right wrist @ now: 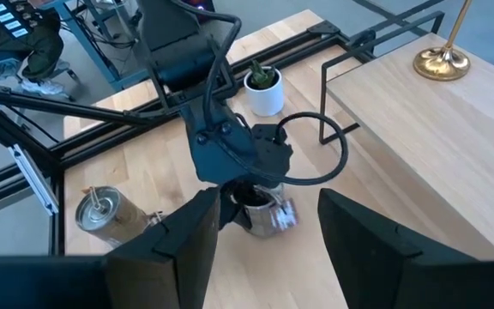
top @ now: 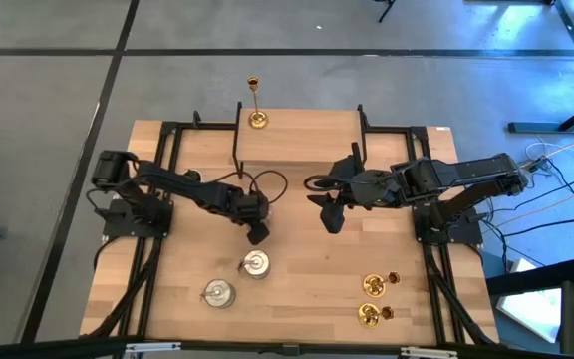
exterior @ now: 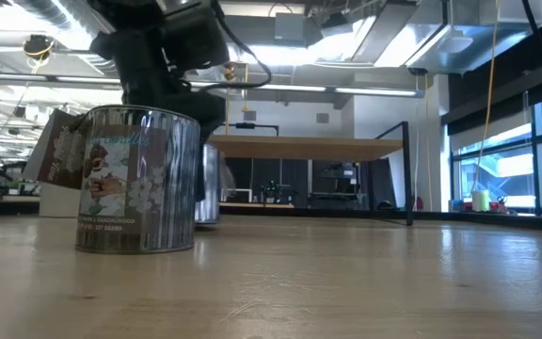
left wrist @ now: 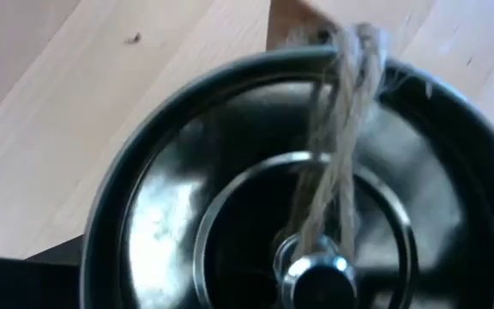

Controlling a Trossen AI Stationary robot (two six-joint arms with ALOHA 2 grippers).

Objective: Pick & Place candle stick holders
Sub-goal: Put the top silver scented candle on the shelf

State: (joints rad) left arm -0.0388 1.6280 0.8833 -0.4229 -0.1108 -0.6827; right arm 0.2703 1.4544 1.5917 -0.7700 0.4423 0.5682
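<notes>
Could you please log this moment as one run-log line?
left gripper: open around silvery holder | right gripper: waiting mid-table, empty | gold holder: on shelf

Silvery holder (left wrist: 230, 197) seen from above, twine (left wrist: 337, 137) across its rim

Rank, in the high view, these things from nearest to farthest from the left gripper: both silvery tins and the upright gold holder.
From the left gripper:
1. Silvery tin, directly below the gripper.
2. Second silvery tin, nearer the front edge.
3. Upright gold holder, on the raised shelf at the back.

Bare table (top: 307, 279) between silvery holders (top: 255, 264) and gold holders (top: 373, 287)
</notes>
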